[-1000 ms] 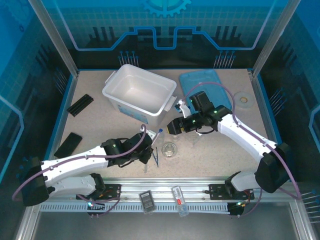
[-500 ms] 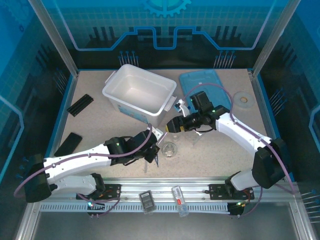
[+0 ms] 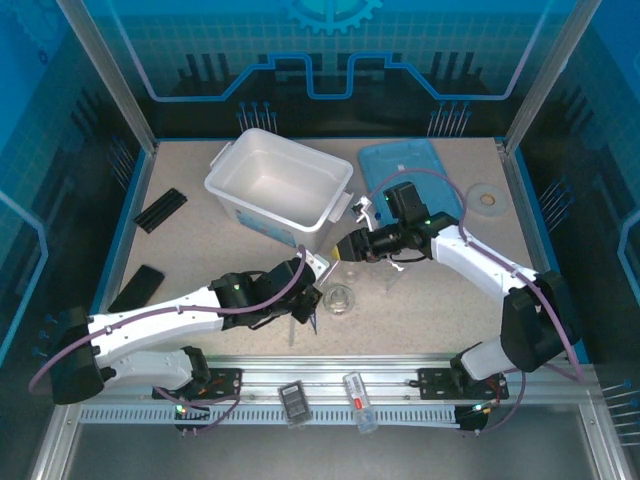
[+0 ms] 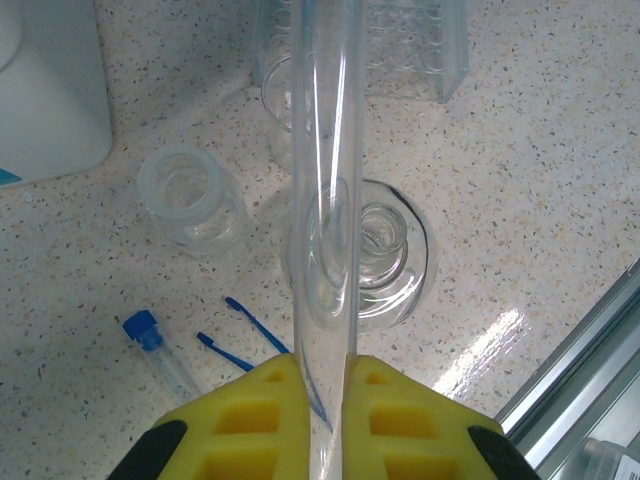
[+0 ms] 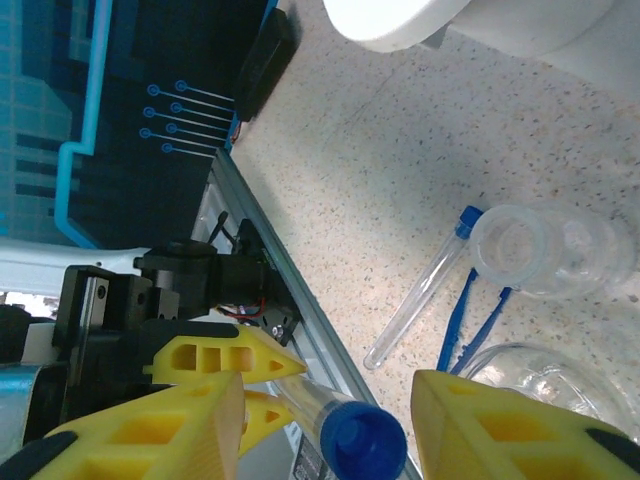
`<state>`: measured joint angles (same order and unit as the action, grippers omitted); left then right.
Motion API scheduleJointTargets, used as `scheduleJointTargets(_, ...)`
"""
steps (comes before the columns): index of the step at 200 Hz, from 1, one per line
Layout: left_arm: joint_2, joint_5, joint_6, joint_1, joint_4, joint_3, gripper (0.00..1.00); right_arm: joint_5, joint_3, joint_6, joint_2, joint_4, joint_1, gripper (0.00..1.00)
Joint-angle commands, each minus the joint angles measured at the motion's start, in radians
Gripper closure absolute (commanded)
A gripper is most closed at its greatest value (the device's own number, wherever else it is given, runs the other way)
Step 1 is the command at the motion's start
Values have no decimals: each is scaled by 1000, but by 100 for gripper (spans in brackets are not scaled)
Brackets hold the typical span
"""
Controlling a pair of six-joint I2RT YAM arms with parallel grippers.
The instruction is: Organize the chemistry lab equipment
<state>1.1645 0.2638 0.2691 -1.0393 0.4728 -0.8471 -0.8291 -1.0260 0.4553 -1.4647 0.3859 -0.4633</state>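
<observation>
left gripper (image 4: pixel 322 368) pinching tube (image 4: pixel 325 150), right gripper (image 5: pixel 326 392) (apparently open) astride cap (image 5: pixel 362 440)

Bright, even light from overhead, with faint, soft shadows. A white glare streak lies on the table (image 4: pixel 490 340) near its front edge. The close yellow fingers (image 5: pixel 500 430) look slightly soft.

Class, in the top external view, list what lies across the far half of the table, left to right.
black ridged strip → white bin → light-blue lid → pale round ring
</observation>
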Motion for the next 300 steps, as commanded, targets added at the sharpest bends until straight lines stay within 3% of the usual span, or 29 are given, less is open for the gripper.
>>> scheduleJointTargets(1,9,0,-26,-7,-22,-32,91,-71,23,32,1,-57,14,55)
scheduleJointTargets(94,0,18,-23,-7,-36,-23,91,-102,61,75,20,-110,33,79)
scheduleJointTargets(157,-13,28,-23,-7,-34,-16,88,-80,66,76,44,-98,37,86)
scheduleJointTargets(180,-18,38,-19,-7,-31,-15,73,-64,61,68,56,-80,38,86)
scheduleJointTargets(215,-42,84,-7,-5,-30,-9,33,36,22,19,93,27,45,87)
scheduleJointTargets(225,-54,93,-5,-2,-36,-6,26,97,3,2,108,73,44,87)
scheduleJointTargets(300,-89,142,82,85,-17,26,20,594,-68,-8,279,233,-7,87)
